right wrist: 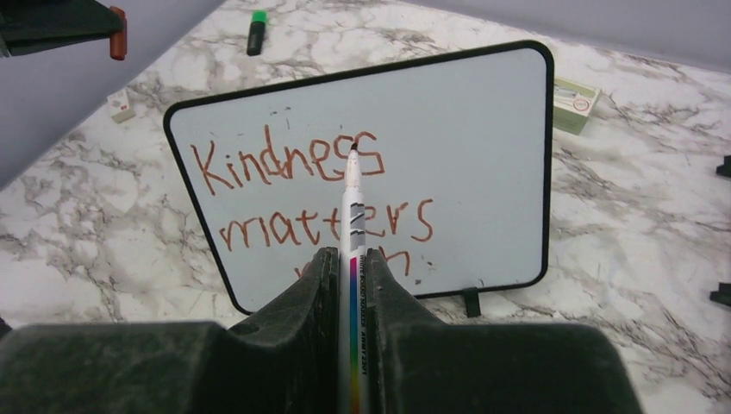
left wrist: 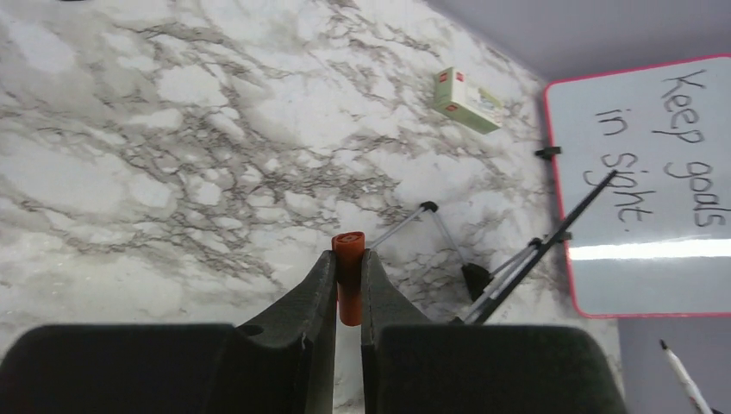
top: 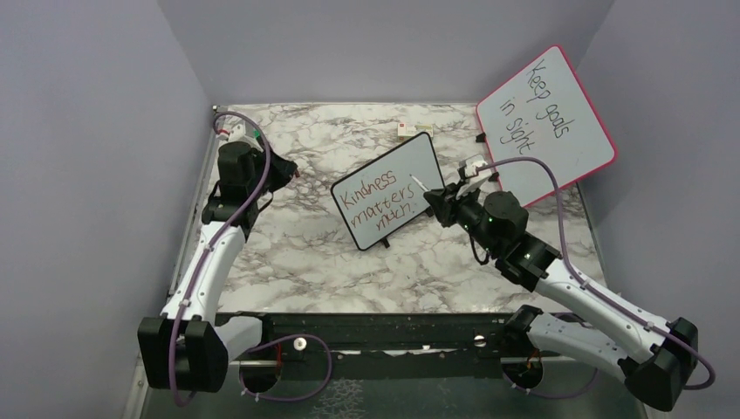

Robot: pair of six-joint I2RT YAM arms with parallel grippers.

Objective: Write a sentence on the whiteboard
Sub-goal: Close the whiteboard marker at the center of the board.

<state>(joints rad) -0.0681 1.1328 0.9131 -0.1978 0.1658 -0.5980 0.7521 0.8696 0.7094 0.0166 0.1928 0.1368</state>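
Observation:
The small black-framed whiteboard [top: 384, 190] [right wrist: 483, 138] stands tilted at mid-table. On it is the red-brown sentence [top: 377, 199] [right wrist: 284, 164] "Kindness matters much"; in the right wrist view my fingers hide most of its third line. My right gripper [top: 441, 205] [right wrist: 352, 259] is shut on a white marker [right wrist: 352, 207], just right of the board. The marker's tip points at the end of "Kindness"; I cannot tell whether it touches. My left gripper [top: 288, 172] [left wrist: 348, 267] hovers at the far left, shut on an orange-red marker cap [left wrist: 349, 250].
A larger pink-framed board [top: 545, 118] [left wrist: 646, 190] reading "Keep goals in sight" leans at the back right. A small white box [top: 406, 131] [left wrist: 467, 99] [right wrist: 576, 93] lies behind the whiteboard. A green highlighter [right wrist: 256, 30] lies at the back left. Grey walls enclose three sides.

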